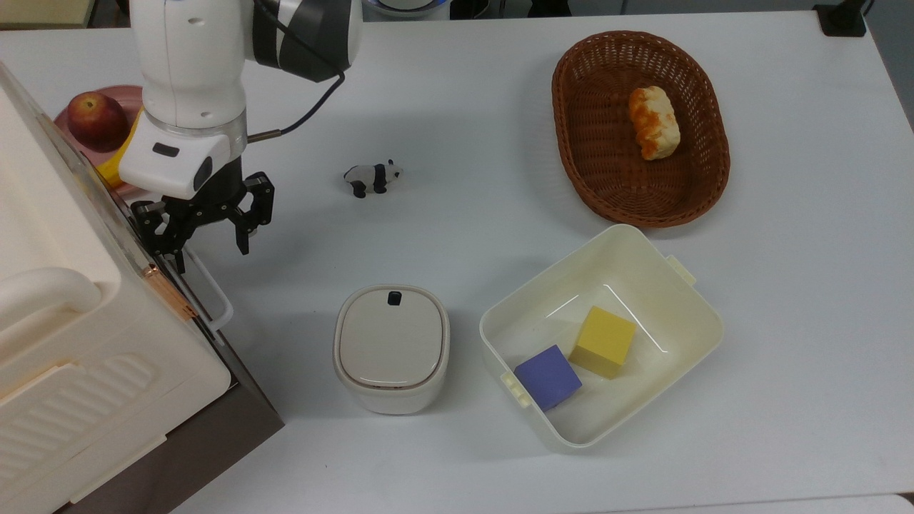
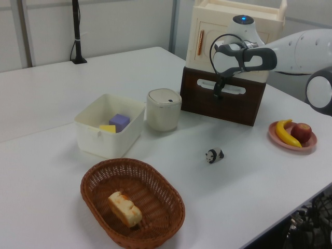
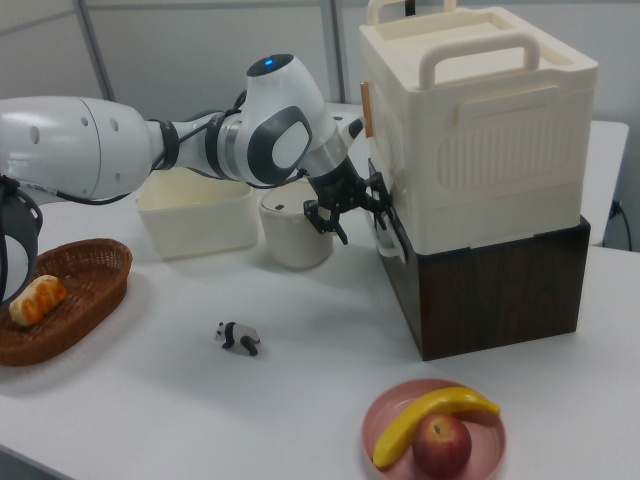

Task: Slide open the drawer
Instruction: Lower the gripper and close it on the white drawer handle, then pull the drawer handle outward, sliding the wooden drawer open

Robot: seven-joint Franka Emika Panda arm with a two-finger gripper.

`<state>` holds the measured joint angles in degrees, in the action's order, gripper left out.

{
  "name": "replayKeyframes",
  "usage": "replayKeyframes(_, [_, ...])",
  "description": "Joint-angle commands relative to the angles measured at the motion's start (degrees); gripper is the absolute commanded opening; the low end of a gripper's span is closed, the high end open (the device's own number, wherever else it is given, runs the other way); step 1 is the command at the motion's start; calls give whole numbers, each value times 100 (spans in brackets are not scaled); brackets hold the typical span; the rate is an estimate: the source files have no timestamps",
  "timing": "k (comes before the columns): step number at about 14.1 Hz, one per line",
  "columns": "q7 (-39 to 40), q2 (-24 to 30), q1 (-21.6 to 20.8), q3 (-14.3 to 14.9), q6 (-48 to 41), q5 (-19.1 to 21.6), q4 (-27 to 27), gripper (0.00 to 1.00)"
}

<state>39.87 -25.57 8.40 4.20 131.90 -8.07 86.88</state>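
The drawer [image 2: 223,104] has a dark brown front with a white loop handle [image 2: 229,88] and sits under a big cream box. In the right view its front [image 3: 400,290] looks flush with the brown cabinet. In the top view the drawer handle [image 1: 215,294] juts out toward the table at the top view's left. My gripper [image 1: 208,241] is open at the handle's far end, one finger close to the drawer front and the other out over the table. In the right view the gripper [image 3: 356,212] sits right at the handle [image 3: 389,236]. Nothing is gripped.
The cream ribbed box [image 1: 71,343] stands on the cabinet. A lidded white pot [image 1: 391,348] and a cream tub [image 1: 685,300] with purple and yellow cubes stand nearby. A toy panda [image 1: 373,177], a wicker basket [image 1: 571,143] with bread, and a fruit plate [image 3: 390,412] stand around.
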Motion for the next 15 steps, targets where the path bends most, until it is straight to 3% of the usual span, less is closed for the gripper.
replayKeyframes(1, [-146,25,-14,-24,-85,-37,-57,76])
replayKeyframes(5, [-252,43,-23,-24,-85,-80,-57,74])
replayKeyframes(7, [-261,52,-49,-24,-120,-72,-57,68])
replayKeyframes(11, [-252,52,-49,-24,-120,-80,-48,41])
replayKeyframes(13, [-234,43,-49,-24,-120,-89,-48,33])
replayKeyframes(15, [-226,43,-49,-24,-120,-89,-48,33])
